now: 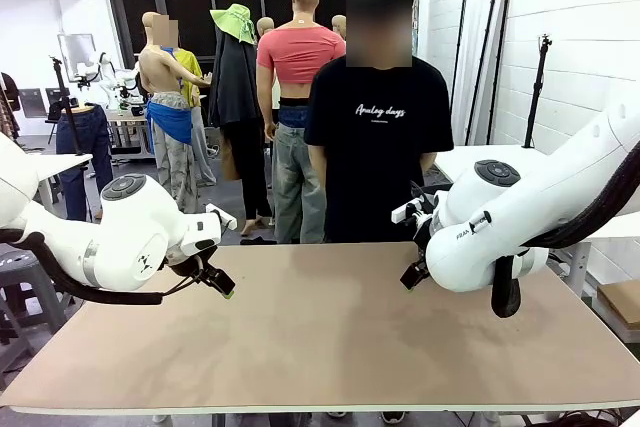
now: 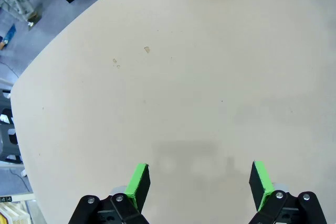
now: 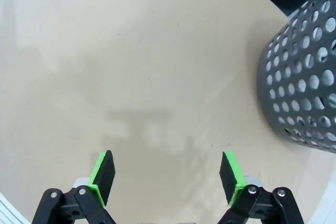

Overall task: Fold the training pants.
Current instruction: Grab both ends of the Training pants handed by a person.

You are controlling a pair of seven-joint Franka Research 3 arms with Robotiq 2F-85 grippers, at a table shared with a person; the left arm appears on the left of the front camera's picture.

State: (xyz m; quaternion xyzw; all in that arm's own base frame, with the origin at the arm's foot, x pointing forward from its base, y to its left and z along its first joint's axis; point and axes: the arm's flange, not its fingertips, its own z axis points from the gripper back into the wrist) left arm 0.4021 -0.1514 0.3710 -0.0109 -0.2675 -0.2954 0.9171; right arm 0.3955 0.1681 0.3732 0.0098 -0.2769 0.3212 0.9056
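The training pants are out of view. My left gripper (image 1: pixel 216 281) hangs a little above the left part of the tan table (image 1: pixel 320 347); in the left wrist view the left gripper (image 2: pixel 197 176) is open, with bare tabletop between its green pads (image 2: pixel 139 181). My right gripper (image 1: pixel 413 274) hovers over the right part of the table; in the right wrist view the right gripper (image 3: pixel 168 167) is also open and holds nothing.
A person in a black T-shirt (image 1: pixel 378 137) stands at the table's far edge, between the two arms. A dark perforated basket (image 3: pixel 304 72) stands on the table close to the right gripper. The table's edge and the floor (image 2: pixel 21 30) lie beyond the left gripper.
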